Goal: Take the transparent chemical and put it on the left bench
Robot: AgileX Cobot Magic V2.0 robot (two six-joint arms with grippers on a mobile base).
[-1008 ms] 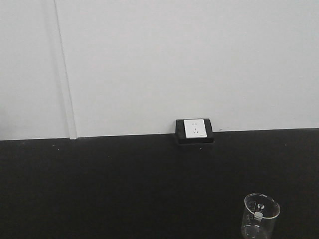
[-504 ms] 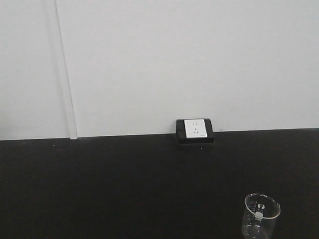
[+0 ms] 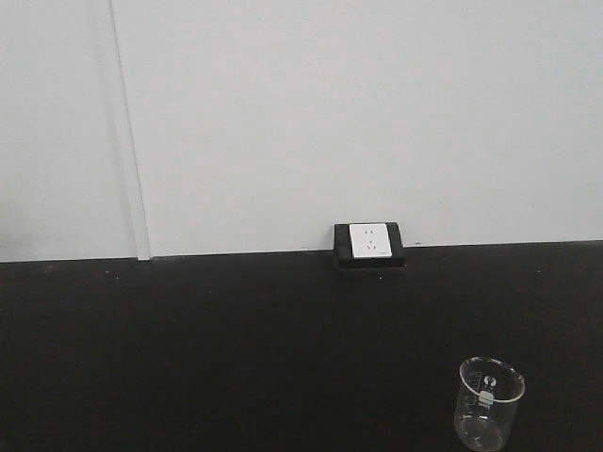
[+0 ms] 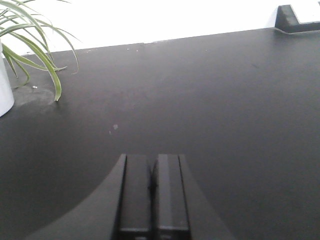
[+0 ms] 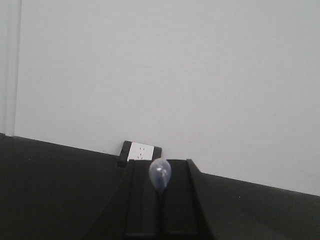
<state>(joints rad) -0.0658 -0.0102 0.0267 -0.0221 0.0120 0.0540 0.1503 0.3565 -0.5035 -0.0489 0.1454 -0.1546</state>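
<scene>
A white wall (image 3: 358, 113) is seen behind a black counter (image 3: 236, 348), and a socket box (image 3: 368, 245) is set where the two meet. A glass beaker (image 3: 490, 403) is stood upright on the counter at the near right, well apart from the box. In the left wrist view a plant (image 4: 35, 45) in a white pot (image 4: 4, 92) is seen at the far left. The left claw (image 4: 153, 170) is held low over the counter, its fingers pressed together with only a thin seam between them. The right claw (image 5: 160, 200) is closed on the pipette (image 5: 160, 175). Its translucent bulb is seen standing up between the fingers, and its stem is hidden by them. The pipette is held in the air before the wall, with the socket box beyond it, slightly to the left.
</scene>
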